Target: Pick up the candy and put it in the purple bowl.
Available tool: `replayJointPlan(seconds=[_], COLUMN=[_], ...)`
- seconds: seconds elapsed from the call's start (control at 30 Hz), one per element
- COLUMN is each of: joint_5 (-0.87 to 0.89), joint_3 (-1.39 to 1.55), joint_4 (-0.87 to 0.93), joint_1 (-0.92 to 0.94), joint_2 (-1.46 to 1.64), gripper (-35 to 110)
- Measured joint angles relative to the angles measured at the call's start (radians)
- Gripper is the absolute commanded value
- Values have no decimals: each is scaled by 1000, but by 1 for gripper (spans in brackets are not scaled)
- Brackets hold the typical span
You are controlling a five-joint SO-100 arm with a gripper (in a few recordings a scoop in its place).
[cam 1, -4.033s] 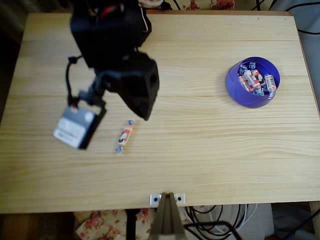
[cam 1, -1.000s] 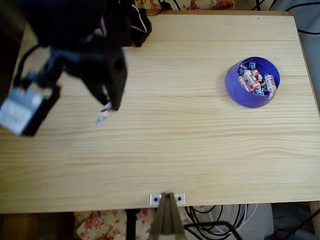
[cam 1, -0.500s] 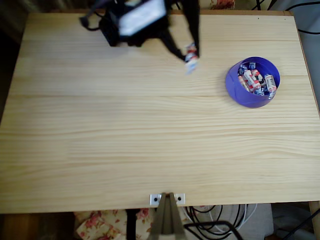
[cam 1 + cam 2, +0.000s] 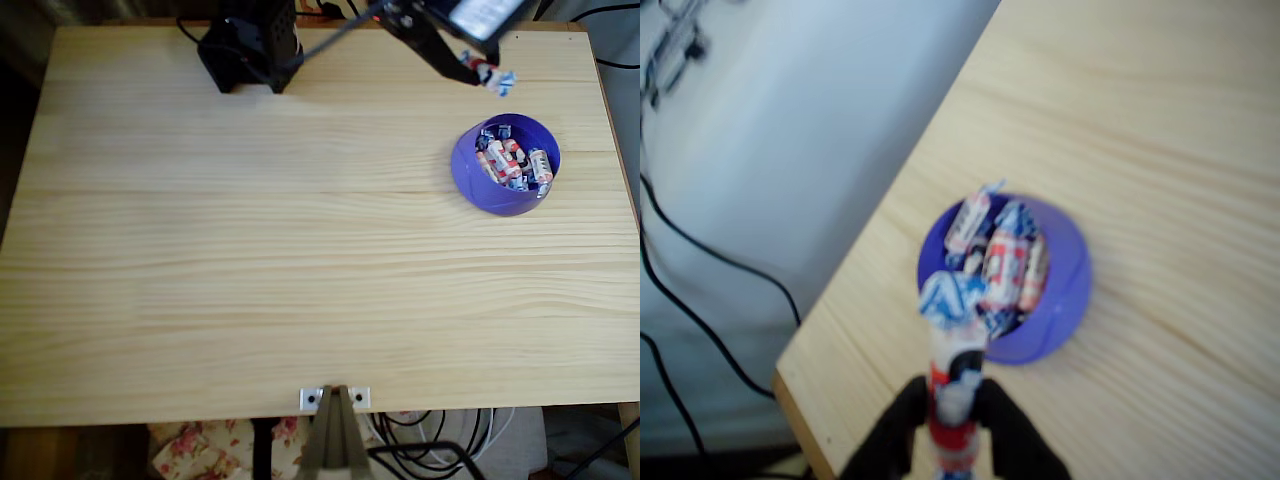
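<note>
My gripper (image 4: 483, 72) is shut on the candy (image 4: 494, 77), a white twist-wrapped sweet with red marks and blue ends, held in the air just beyond the far rim of the purple bowl (image 4: 468, 170) in the overhead view. In the wrist view the candy (image 4: 955, 375) stands upright between my two black fingers (image 4: 890, 440), its blue top end overlapping the purple bowl (image 4: 1065, 290) below. The bowl holds several look-alike sweets (image 4: 514, 160).
The arm's black base (image 4: 250, 45) stands at the table's far edge. The bowl sits close to the table's right edge (image 4: 615, 140). Cables (image 4: 700, 290) hang beyond the table edge in the wrist view. A metal bracket (image 4: 334, 399) sits at the near edge.
The arm has lifted the candy off the left side of the table and swung it right; in the last half second it moved from mid-table far side to just beyond the bowl.
</note>
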Motion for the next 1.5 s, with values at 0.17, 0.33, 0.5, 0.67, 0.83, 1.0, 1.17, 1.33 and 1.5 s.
replayJointPlan(seconds=[0.17, 0.33, 0.5, 0.67, 0.83, 1.0, 1.17, 1.33, 1.5], joint_5=[-6, 0, 17, 18, 25, 34, 43, 52, 23], joint_3=[-35, -106, -173, -258, -316, -327, -327, -327, -327], joint_4=[-133, -222, -273, -291, -291, -291, -291, -284, -235], joint_1=[-54, -64, -46, -38, -37, -35, -35, -29, 31], joint_2=[-202, -364, -497, -614, -670, -680, -681, -681, -607], gripper=[-1, -1, -1, 0, 9, 14, 17, 1, -1])
